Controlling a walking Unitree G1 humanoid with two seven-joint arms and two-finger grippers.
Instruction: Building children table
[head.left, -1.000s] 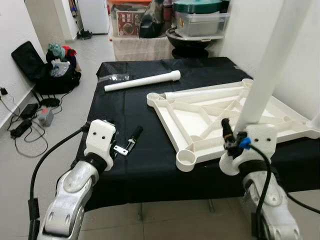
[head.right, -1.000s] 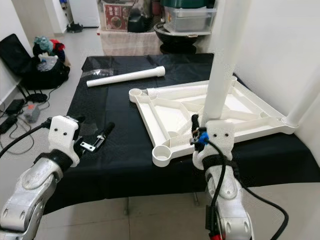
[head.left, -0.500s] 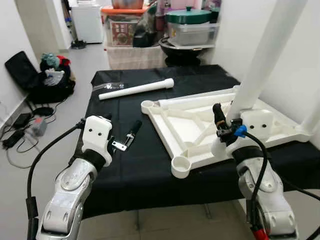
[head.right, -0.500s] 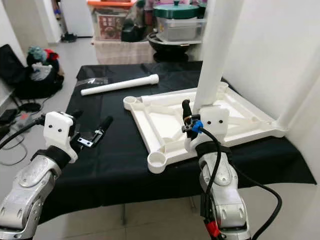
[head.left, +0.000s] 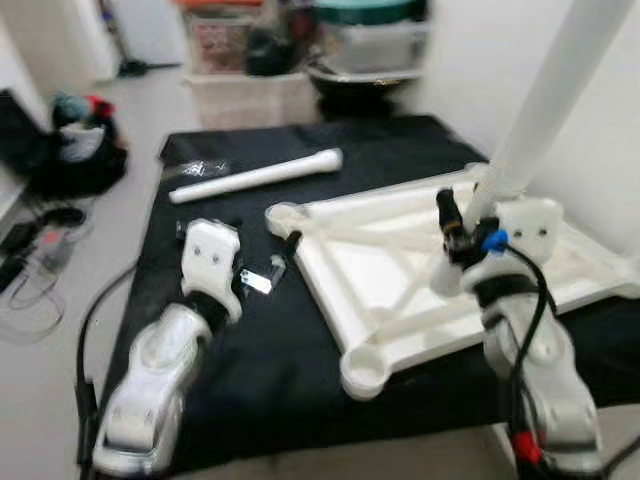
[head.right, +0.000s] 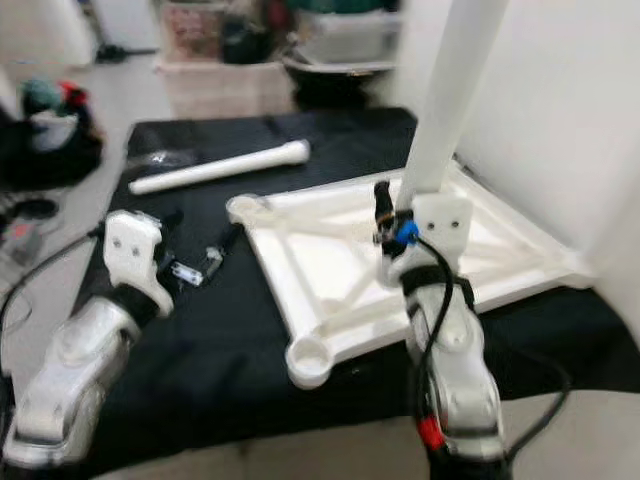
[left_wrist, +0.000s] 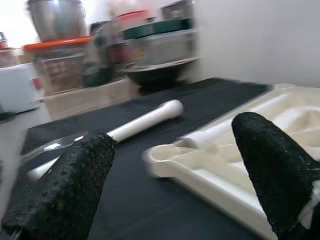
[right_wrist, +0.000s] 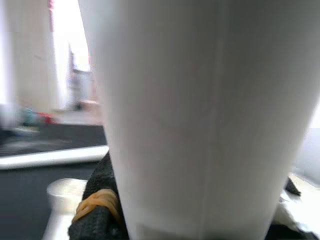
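The right gripper (head.left: 462, 222) is clamped on a tall white leg (head.left: 535, 120) standing over the upturned tabletop (head.left: 400, 290). The left gripper (head.left: 268, 268) hangs spread apart nearby. The leg might tip if the grip slips.

Both head views are evenly and brightly lit but smeared by motion blur, worst along the upper edge, where the storage boxes (head.left: 250, 40) dissolve. The black tablecloth (head.right: 200, 360) shows almost no shadow. In the left wrist view the background is soft. In the right wrist view a white pole (right_wrist: 200, 115) looms out of focus, with overexposed glare at upper left.
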